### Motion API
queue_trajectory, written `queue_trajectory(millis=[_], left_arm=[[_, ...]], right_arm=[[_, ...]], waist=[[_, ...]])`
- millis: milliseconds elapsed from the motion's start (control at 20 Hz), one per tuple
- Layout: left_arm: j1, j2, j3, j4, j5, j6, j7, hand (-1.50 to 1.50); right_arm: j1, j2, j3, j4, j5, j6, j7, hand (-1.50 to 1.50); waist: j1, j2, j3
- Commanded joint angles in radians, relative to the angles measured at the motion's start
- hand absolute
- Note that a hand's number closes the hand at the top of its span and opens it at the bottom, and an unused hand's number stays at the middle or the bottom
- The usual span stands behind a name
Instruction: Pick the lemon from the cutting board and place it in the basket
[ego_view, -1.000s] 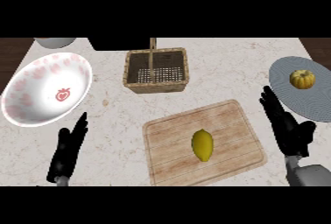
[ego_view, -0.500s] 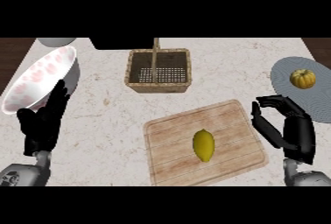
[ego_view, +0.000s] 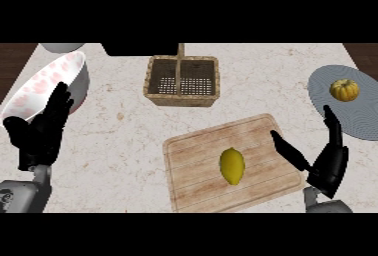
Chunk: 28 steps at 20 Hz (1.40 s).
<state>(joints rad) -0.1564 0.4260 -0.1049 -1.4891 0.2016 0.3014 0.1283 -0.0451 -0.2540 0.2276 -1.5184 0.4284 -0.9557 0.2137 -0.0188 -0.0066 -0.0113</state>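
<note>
A yellow lemon (ego_view: 232, 166) lies near the middle of the wooden cutting board (ego_view: 193, 170) at the counter's front. Beyond the board stands a square wicker basket (ego_view: 182, 99) with a handle across it. My right hand (ego_view: 326, 159) is open at the board's right edge, thumb stretched toward the lemon, with a gap between them. My left hand (ego_view: 41, 131) rests open at the far left, fingers up, holding nothing.
A white bowl with pink spots (ego_view: 46, 88) sits tilted behind my left hand. A grey plate (ego_view: 354, 110) at the right carries a small orange squash (ego_view: 345, 90). A dark object (ego_view: 140, 48) stands behind the basket.
My right hand has come lower and nearer the board's right edge, thumb spread out. My left hand shifted left and up beside the bowl. The lemon has stayed put.
</note>
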Motion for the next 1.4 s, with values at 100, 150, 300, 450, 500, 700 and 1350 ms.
queue_trajectory(millis=[100,150,300,450,500,700,1350], left_arm=[[-0.017,0.004,0.009,-0.008,0.005,0.001,0.019,0.00],[-0.014,0.020,0.023,-0.001,0.016,-0.011,0.027,0.00],[0.005,0.006,-0.001,-0.015,0.005,-0.012,0.014,0.00],[-0.008,0.012,0.014,-0.008,0.010,-0.013,0.021,0.00],[-0.012,0.008,0.011,0.006,0.004,-0.008,0.022,0.00],[0.021,-0.002,0.018,0.017,0.004,-0.016,-0.022,0.00],[-0.043,-0.041,0.019,0.043,-0.034,-0.028,0.004,0.00]], right_arm=[[0.081,-0.065,0.056,-0.001,0.158,0.175,0.308,-1.50],[0.107,-0.085,0.088,-0.003,0.156,0.244,0.338,-1.50],[0.123,-0.113,0.151,-0.054,0.145,0.416,0.484,-1.50],[0.104,-0.154,0.188,-0.175,0.146,0.567,0.655,-1.50],[0.095,-0.150,0.207,-0.239,0.141,0.610,0.717,-1.50],[0.045,-0.156,0.236,-0.474,0.189,0.752,1.011,-1.50],[0.036,0.047,0.247,-0.636,0.408,0.850,1.160,-1.50]], waist=[[-0.013,-0.003,-0.007],[-0.010,-0.002,-0.009],[0.009,-0.004,-0.008],[0.001,-0.008,-0.005],[-0.007,-0.007,-0.003],[-0.002,-0.006,0.001],[0.014,0.006,0.011]])
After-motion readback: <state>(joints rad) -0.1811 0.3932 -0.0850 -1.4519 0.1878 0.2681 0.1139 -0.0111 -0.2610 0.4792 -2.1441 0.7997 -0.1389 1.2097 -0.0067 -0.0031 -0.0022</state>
